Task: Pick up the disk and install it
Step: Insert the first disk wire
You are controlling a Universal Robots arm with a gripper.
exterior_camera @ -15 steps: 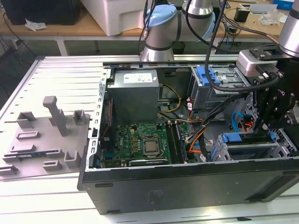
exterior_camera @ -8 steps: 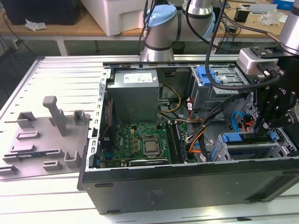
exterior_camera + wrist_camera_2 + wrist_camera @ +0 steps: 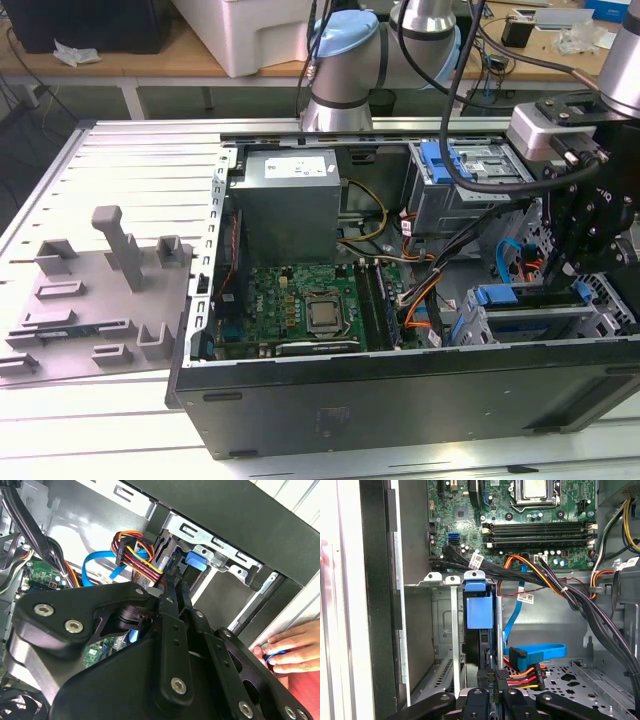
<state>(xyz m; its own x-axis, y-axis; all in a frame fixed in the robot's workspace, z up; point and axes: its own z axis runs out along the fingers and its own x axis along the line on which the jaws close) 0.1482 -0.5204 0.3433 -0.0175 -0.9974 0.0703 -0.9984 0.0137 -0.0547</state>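
The disk [image 3: 479,611] stands edge-on in a slot of the silver drive cage [image 3: 451,630] at the case's front corner, its blue plastic frame end facing the motherboard. In the second wrist view that blue end [image 3: 196,560] sits inside the cage just beyond the fingers. My gripper [image 3: 490,675] reaches into the case from above, with both fingers close together on the dark slab behind the blue end. In the exterior view my gripper [image 3: 565,270] hangs over the blue-framed bay [image 3: 520,312] on that view's right.
Orange, red and black cables with a connector [image 3: 522,680] and a flat blue cable [image 3: 540,651] lie beside the gripper. The motherboard [image 3: 300,310], power-supply box [image 3: 290,190] and upper cage with blue latch [image 3: 450,165] fill the case. A hand [image 3: 285,650] rests outside the case wall.
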